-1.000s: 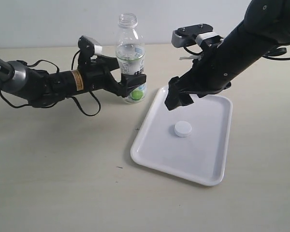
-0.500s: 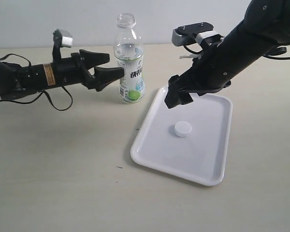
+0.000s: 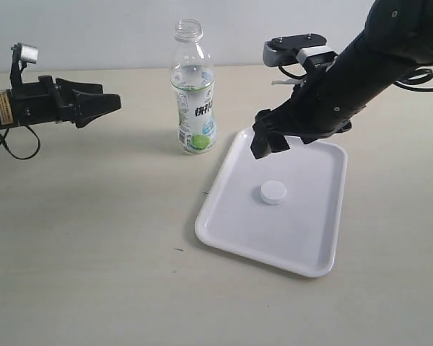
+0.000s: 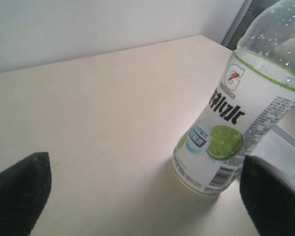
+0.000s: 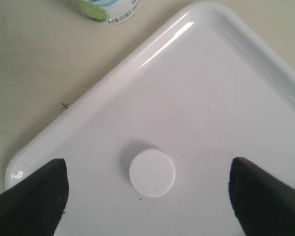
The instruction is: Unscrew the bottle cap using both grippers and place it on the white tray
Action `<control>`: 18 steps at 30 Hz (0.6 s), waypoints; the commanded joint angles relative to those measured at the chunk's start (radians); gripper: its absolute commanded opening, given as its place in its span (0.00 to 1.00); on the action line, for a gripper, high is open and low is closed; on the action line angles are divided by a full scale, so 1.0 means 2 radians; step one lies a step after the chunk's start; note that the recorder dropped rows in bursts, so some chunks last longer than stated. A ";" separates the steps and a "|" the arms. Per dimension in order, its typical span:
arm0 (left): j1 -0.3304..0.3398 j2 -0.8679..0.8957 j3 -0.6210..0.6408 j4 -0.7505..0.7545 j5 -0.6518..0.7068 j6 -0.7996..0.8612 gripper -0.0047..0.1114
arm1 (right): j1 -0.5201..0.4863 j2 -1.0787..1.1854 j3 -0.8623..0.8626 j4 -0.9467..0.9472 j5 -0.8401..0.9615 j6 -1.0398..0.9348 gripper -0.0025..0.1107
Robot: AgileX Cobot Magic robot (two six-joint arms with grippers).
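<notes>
**Exterior view**
1. White tray (image 3: 303, 234): lies flat on the worktop (image 3: 94, 252).
2. Bottle cap (image 3: 273, 192): lies flat on the white tray, near its middle, touching nothing else.
3. Bottle (image 3: 194, 94): stands upright on the worktop, just beside the white tray and off it. The threaded neck is bare.
4. Right hand (image 3: 268, 141): hangs above the white tray, over the end nearest the bottle and clear of the cap. The jaw gap cannot be read from here.
5. Left hand (image 3: 107, 109): sits well apart from the white tray, beyond the bottle. The jaws are apart and hold nothing.

**Left wrist view**
- The 2 fingers (image 4: 19, 184) stand wide apart with bare worktop between them.
- The bottle is ahead and untouched.

**Right wrist view**
- The 2 fingers (image 5: 34, 196) stand wide apart and empty.
- The cap lies on the white tray below the gap, touching neither finger.
- The bottle's base shows just off the white tray's rim.

**Step in hand (judgement)**
- The cap is off and set down, so the placing looks complete.
- The next move calls only for both hands to draw clear.
- The right hand should rise straight off the white tray, so it does not nudge the cap or tip the bottle.
</notes>
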 commanded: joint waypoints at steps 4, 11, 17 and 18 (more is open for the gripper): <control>0.000 -0.005 0.000 0.021 -0.008 -0.094 0.94 | -0.002 -0.007 0.000 -0.027 -0.021 0.031 0.76; -0.001 -0.005 0.000 0.058 -0.008 -0.094 0.94 | -0.002 -0.007 -0.002 -0.027 -0.041 0.066 0.32; -0.001 -0.005 0.000 0.089 -0.008 -0.112 0.62 | -0.002 -0.008 -0.031 -0.028 -0.039 0.065 0.03; -0.001 -0.005 0.000 0.078 -0.008 -0.136 0.34 | -0.002 -0.008 -0.037 -0.028 -0.037 0.065 0.03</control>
